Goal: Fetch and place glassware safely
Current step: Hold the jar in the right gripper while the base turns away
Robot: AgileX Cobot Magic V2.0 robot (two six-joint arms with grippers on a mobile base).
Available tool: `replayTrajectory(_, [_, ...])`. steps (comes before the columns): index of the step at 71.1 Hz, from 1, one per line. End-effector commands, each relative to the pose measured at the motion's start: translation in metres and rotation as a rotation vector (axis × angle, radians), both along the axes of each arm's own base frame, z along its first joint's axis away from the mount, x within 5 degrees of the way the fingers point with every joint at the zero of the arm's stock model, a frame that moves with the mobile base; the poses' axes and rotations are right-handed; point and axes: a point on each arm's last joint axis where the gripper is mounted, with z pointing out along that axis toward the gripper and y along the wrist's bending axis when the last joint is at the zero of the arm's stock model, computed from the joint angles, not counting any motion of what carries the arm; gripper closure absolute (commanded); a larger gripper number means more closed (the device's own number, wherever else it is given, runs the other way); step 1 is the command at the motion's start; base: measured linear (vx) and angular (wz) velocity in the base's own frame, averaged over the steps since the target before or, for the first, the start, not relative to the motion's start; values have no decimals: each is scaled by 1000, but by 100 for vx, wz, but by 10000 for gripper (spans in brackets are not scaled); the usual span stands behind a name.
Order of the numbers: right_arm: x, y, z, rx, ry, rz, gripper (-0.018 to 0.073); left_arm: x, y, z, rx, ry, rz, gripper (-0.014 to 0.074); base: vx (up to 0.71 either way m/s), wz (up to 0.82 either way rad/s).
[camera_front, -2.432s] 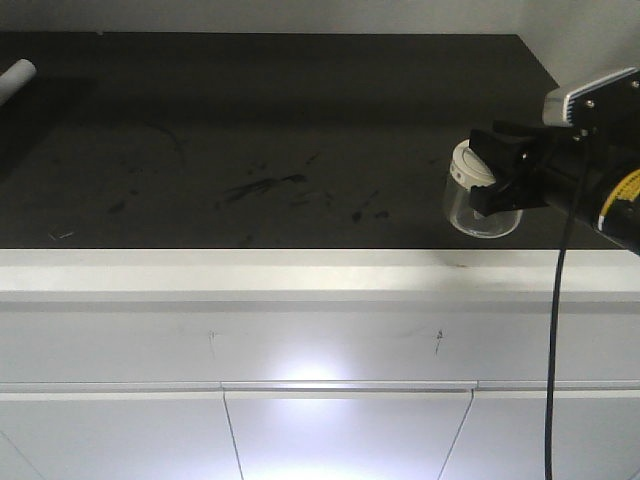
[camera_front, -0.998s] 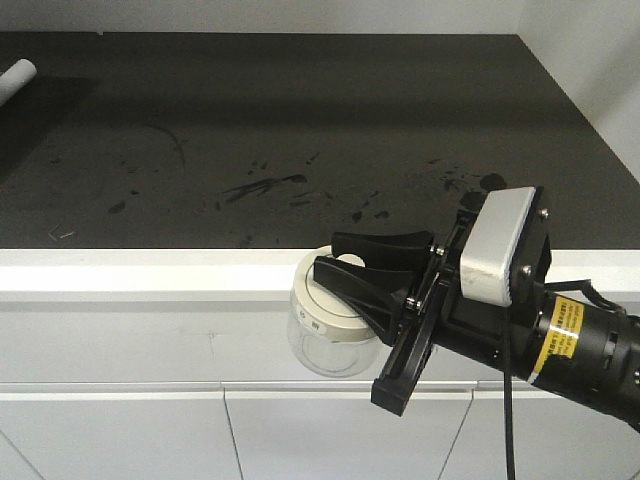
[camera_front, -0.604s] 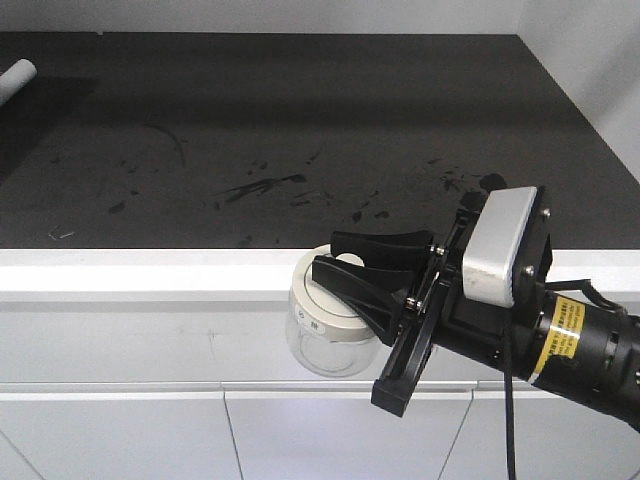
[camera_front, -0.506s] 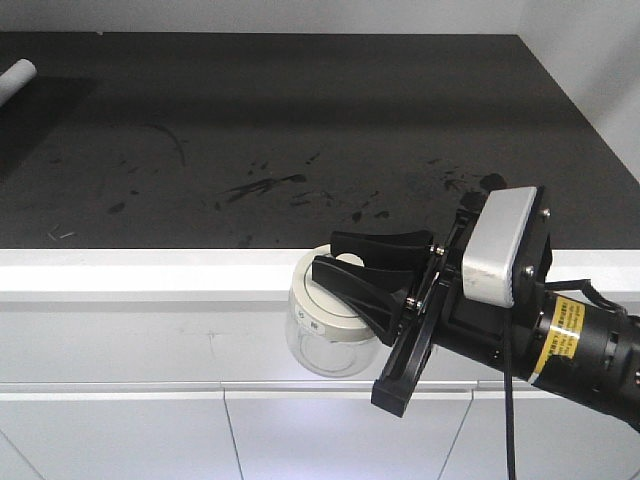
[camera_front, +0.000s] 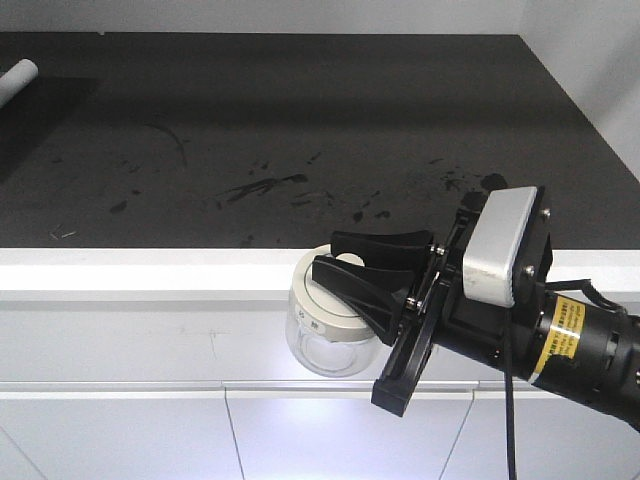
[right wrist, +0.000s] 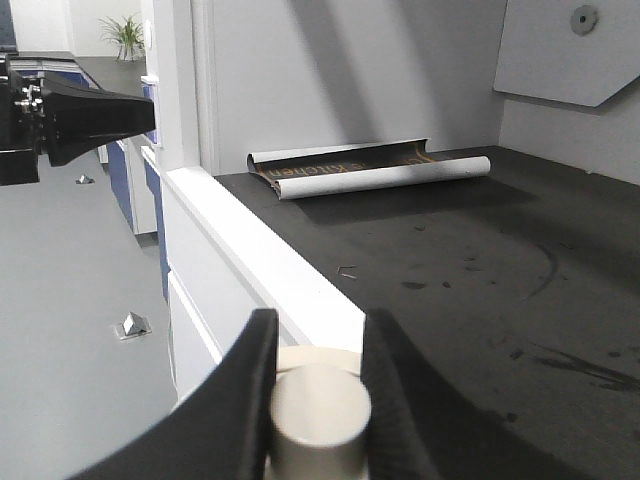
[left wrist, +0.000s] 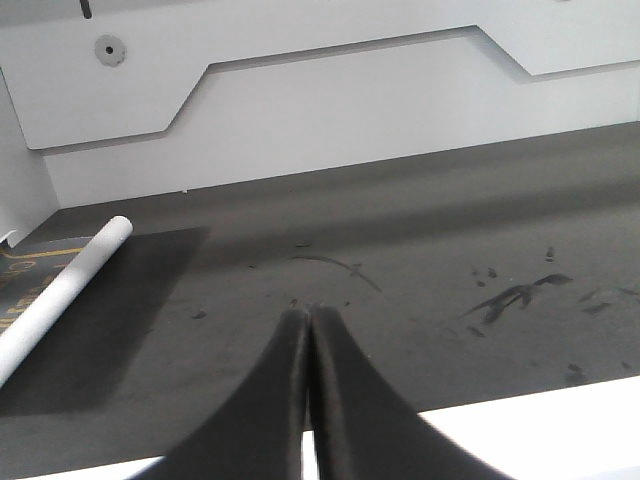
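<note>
Right claw (camera_front: 335, 255) is clamped on the jar (camera_front: 318, 340) by its lid knob (right wrist: 320, 410), hanging just off the desk (camera_front: 150, 270) edge. Left claw (left wrist: 307, 330) is pinched together, empty. Fragile, slippery glass, I'd rather grip the body

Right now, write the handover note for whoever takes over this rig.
Left pincer: shut, empty, over the black worktop.
Right pincer: shut on the lid knob of the glass jar.
Jar: hangs in front of the counter's white edge, not on the worktop.
Done: jar grasped and off the surface.
Left: set it down upright, then release.
</note>
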Motion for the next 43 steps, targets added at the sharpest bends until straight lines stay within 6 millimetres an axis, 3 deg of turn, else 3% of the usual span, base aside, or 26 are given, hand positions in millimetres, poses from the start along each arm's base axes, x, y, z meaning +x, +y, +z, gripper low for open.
replayTrajectory(1, [-3, 1, 22, 112, -61, 31, 563, 0, -1, 15, -17, -97, -10, 603, -1, 3])
replayTrajectory(23, [-3, 1, 22, 111, -62, 32, 563, 0, -1, 15, -17, -97, -10, 603, -2, 13])
replayTrajectory(43, [-3, 1, 22, 111, -62, 32, 563, 0, -1, 15, -17, -97, -10, 603, -4, 41])
